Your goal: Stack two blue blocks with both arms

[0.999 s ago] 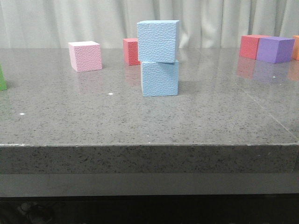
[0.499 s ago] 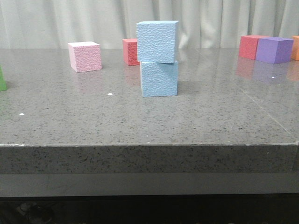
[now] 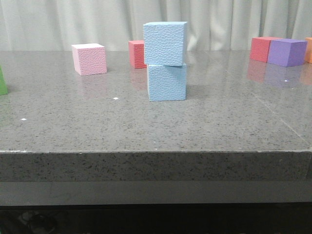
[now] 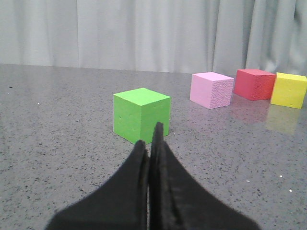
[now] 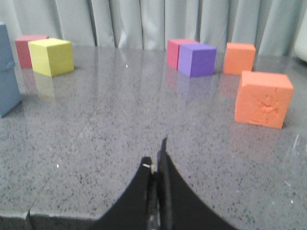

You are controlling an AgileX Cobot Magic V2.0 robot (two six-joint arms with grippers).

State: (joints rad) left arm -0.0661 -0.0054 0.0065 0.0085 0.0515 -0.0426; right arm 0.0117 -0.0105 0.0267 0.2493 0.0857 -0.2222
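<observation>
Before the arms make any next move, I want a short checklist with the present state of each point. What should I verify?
1. Upper blue block rests on lower blue block: ok.
2. Stack squarely aligned: not ok; the upper block sits turned and shifted a little to the left, overhanging that edge.
3. Left hand is empty and away from the stack: ok; its fingers are shut on nothing, near the green block.
4. Right hand is empty and away from the stack: ok; shut on nothing, with bare table ahead.
5. Nearby pink block and red block stand apart from the stack: ok.
6. Stack is steady enough to stay up: cannot tell.
</observation>
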